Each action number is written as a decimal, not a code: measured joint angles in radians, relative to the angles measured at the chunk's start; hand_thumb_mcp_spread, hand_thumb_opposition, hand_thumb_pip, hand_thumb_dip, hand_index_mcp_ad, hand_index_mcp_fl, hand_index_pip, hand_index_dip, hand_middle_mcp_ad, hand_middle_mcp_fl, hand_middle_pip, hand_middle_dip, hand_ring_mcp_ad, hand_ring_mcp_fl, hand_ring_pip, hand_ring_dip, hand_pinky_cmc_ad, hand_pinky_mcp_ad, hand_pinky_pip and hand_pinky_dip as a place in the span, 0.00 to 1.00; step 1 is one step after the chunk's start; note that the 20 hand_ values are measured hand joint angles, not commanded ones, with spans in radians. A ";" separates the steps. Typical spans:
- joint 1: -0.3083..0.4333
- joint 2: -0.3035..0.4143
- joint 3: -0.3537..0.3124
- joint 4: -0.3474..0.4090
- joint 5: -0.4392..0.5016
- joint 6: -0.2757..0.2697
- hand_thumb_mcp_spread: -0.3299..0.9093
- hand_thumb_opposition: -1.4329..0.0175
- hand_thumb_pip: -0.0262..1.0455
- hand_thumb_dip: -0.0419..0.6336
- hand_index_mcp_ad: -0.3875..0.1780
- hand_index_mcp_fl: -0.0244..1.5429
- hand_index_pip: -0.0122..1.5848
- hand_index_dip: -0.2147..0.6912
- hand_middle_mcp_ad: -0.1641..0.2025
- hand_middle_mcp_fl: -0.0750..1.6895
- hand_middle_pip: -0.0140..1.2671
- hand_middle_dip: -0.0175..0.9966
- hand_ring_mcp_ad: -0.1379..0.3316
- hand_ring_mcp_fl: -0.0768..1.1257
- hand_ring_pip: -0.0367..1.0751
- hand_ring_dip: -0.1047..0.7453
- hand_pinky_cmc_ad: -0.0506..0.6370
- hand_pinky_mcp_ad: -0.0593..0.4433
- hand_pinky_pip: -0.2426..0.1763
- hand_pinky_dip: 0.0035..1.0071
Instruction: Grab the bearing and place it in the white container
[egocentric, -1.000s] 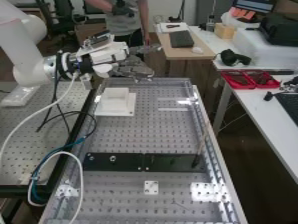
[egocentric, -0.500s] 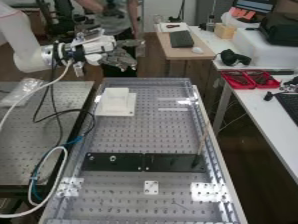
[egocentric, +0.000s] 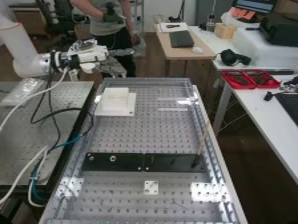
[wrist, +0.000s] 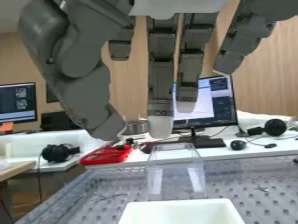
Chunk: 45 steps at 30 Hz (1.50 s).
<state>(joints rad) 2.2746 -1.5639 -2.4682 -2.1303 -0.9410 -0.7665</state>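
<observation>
- The hand (egocentric: 114, 66) is above the far left of the desk (egocentric: 149, 132), its fingers (wrist: 160, 82) straight and apart from the thumb (wrist: 80, 92).
- The white container (egocentric: 115, 98) is near the hand, on the desk's far left; I cannot tell where the bearing is.
- A clear box (wrist: 176, 175) stands to the right of the container.
- Nearer, the flat black bar (egocentric: 125, 166) lies across the desk, the smaller nut (egocentric: 91, 158) on its left end and the larger nut (egocentric: 113, 158) just right of that.
- A thin stick (egocentric: 202, 142) rises at the bar's right end.
</observation>
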 joint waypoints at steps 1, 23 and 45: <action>0.002 -0.005 -0.001 0.007 0.004 -0.001 0.64 0.39 0.72 0.53 0.39 0.04 0.14 0.02 0.60 0.35 0.85 0.60 0.40 0.22 0.61 0.69 0.60 0.55 0.51 0.21; 0.010 -0.180 0.003 0.097 0.120 0.026 0.64 0.39 0.72 0.53 0.39 0.04 0.14 0.02 0.60 0.35 0.85 0.60 0.40 0.22 0.62 0.69 0.60 0.55 0.52 0.21; 0.001 -0.165 0.019 -0.009 0.109 0.091 0.52 0.41 0.85 0.53 0.40 0.02 0.19 0.02 0.59 0.13 0.84 0.53 0.46 0.07 0.67 0.51 0.59 0.62 0.35 0.63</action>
<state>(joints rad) 2.2759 -1.7285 -2.4494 -2.1390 -0.8325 -0.6757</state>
